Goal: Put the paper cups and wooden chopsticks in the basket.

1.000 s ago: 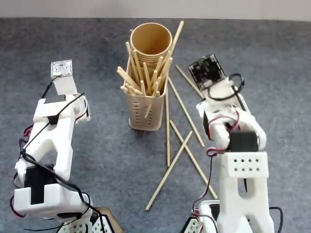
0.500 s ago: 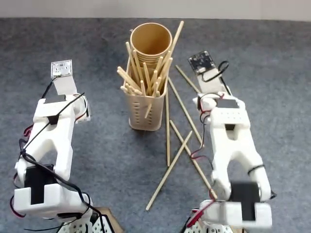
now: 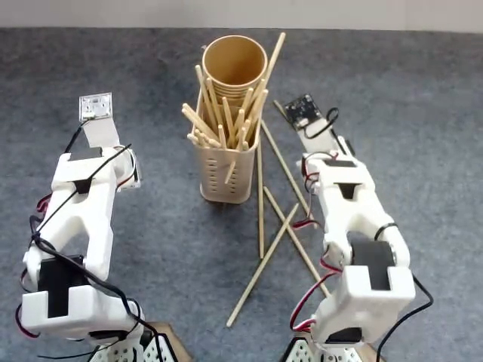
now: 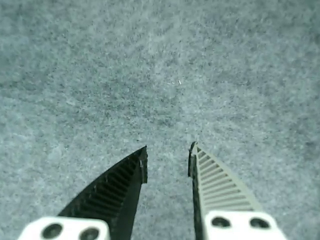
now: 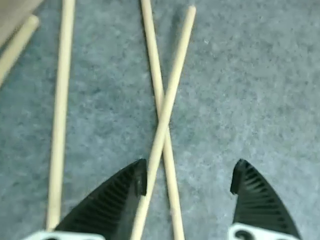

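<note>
A cream, perforated basket [image 3: 223, 173] stands in the middle of the grey-covered table [image 3: 173, 256]. A stack of paper cups [image 3: 234, 64] sits in its mouth, and a bundle of wooden chopsticks [image 3: 207, 121] pokes out around the stack, some splaying towards the left arm's side and one leaning along the cups on the other side.

Five loose chopsticks [image 3: 260, 204] lie flat on the table on the basket's right-arm side. One runs straight along just beside the basket's wall, another slants away from it, a third lies farther back, partly under the right arm's camera, and a crossed pair [image 3: 285, 219] forms an X nearer the arms' bases.

The left arm [image 3: 83, 204] is well apart from the basket. In its wrist view the left claw [image 4: 167, 160] hangs over bare grey table. Its fingers are parted by a narrow gap and nothing is between them.

The right arm [image 3: 347, 204] stretches over the slanted chopstick, with the crossed sticks just beside it. In its wrist view the right claw [image 5: 190, 175] is spread wide and grips nothing. Two crossed chopsticks [image 5: 162, 125] lie on the table below it. One passes between the fingers, close to the dark finger [image 5: 125, 195], and the other runs along that finger's tip. A further chopstick [image 5: 60, 125] lies apart on that finger's outer side.
</note>
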Motion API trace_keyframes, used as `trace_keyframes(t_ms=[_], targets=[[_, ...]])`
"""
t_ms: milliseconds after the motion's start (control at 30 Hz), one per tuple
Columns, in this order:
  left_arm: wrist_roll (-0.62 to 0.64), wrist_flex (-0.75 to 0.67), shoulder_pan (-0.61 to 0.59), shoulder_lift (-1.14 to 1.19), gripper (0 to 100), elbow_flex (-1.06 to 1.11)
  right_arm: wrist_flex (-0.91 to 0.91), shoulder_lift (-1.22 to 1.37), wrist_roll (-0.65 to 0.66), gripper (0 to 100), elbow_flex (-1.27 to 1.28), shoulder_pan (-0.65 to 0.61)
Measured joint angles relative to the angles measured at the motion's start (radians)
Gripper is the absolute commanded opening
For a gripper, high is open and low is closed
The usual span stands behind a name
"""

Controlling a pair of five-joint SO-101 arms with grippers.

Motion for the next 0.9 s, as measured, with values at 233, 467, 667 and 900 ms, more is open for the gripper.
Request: trace_keyframes(t_ms=[233,467,667,900], targets=[[0.0,0.0,0.0,0.0,17,0.0,-0.068,0.098,0.0,8.8,-0.017,0.002],[0.0,0.0,0.0,0.0,17,0.0,-0.068,0.129,0.0,0.5,-0.026,0.025],[0.0,0.0,0.0,0.0,17,0.0,0.015,0.121,-0.029,0.5,-0.061,0.043],[0.0,0.0,0.0,0.0,17,0.0,0.187,-0.172,-0.292,0.5,-0.153,0.141]])
